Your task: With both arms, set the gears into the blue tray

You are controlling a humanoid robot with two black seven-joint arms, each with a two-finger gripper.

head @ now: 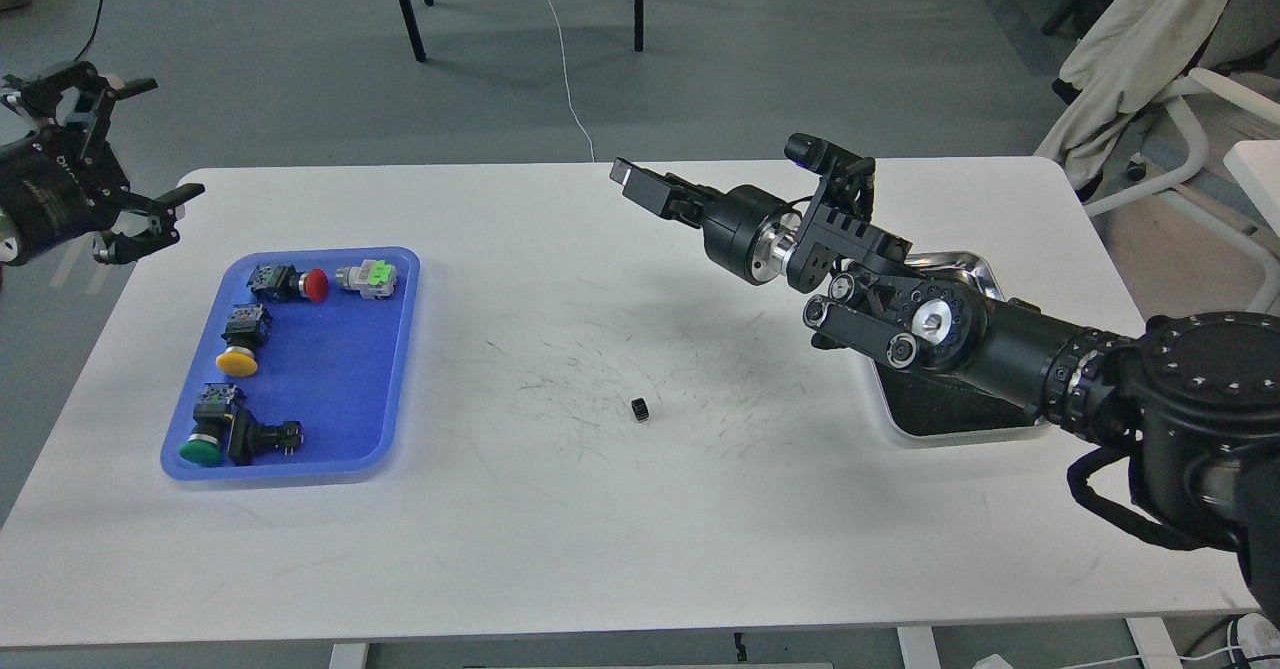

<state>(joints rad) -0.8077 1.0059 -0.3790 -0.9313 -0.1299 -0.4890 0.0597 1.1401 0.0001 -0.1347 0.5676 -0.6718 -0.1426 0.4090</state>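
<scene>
Bare table (600, 529) around gear (640, 410)

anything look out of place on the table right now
Yes: one tiny black toothed gear lies alone on the bare white table, mid-table among scuff marks, well right of the rectangular blue plastic tray and outside it. Neither the right gripper nor the left gripper is near it.

The counter (600, 509) is matt white with fine dark scuffs around the tiny black gear (640, 410). The blue tray (340, 389) left of it looks like smooth plastic with a soft sheen. The steel tray (985, 279) on the right has a mirror-shiny rim, while the arm (1000, 344) over it is matt black with polished silver joints.
</scene>
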